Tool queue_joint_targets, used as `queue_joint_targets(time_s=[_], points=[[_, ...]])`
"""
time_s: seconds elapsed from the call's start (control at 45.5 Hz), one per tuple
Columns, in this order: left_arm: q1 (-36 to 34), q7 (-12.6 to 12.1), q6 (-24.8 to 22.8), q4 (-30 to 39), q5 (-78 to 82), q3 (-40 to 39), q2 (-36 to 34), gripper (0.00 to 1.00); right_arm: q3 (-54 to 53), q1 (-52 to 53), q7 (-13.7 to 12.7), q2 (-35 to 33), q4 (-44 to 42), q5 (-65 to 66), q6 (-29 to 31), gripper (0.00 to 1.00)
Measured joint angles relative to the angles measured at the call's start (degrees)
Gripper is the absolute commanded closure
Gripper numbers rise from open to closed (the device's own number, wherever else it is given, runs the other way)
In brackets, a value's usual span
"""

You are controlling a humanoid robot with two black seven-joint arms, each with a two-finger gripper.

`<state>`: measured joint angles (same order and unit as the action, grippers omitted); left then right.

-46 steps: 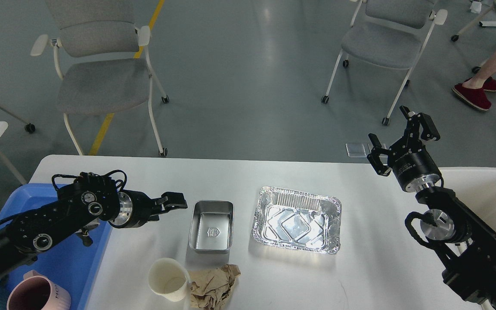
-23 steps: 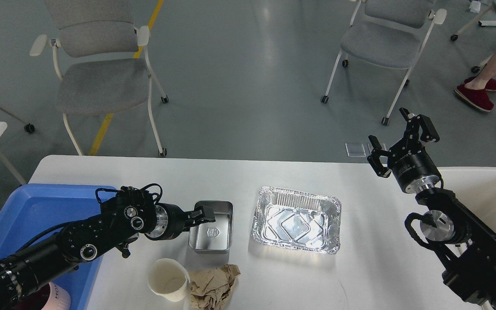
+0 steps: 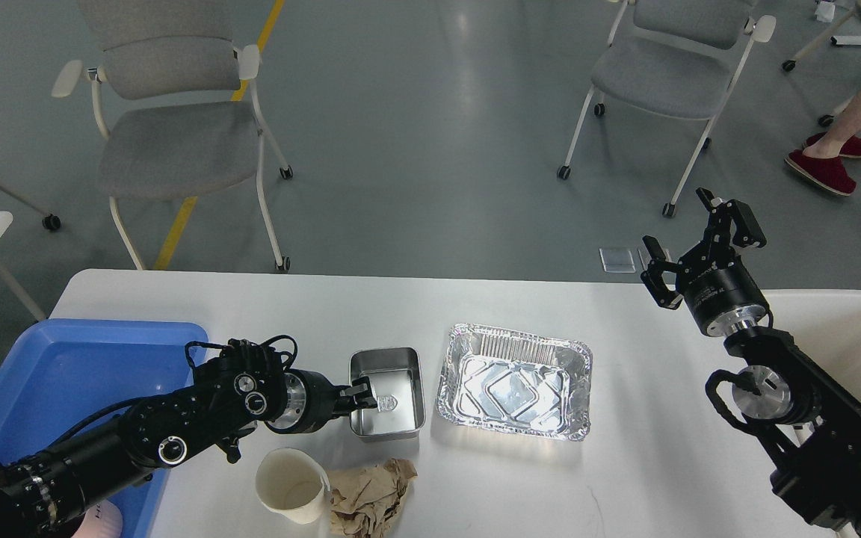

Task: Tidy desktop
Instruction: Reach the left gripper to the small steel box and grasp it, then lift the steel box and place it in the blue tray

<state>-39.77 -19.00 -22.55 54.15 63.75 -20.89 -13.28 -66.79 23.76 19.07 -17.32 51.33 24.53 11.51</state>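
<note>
The white desktop holds a small steel box, a foil tray, a white paper cup and crumpled brown paper. My left gripper reaches in from the left, low over the desktop. Its fingers straddle the steel box's left wall and look closed on it. The box sits close to the foil tray's left side. My right gripper is open and empty, held up above the desktop's far right edge.
A blue plastic tray lies at the left edge under my left arm, with a pink mug at its near end. A cream-white bin stands at the right. Chairs stand beyond the far edge.
My left arm has moved right and down from the blue tray to the steel box and taken its left wall. The box has shifted right toward the foil tray. The right arm has barely moved.
</note>
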Motion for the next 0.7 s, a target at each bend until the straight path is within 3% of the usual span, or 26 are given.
queue_joint_targets(time_s=[0.527,0.703], points=[[-0.8,-4.2,-0.1,0.4,0.4,0.1,-0.4,1.0,0.1,0.0,0.0,0.0,-0.2,0.0,0.0,0.0],[-6.4,-7.1,-3.5,4.4,-0.3,-0.8,-6.9,1.0,0.1,0.1,0.0,0.0,-0.2,0.0,0.0,0.0]])
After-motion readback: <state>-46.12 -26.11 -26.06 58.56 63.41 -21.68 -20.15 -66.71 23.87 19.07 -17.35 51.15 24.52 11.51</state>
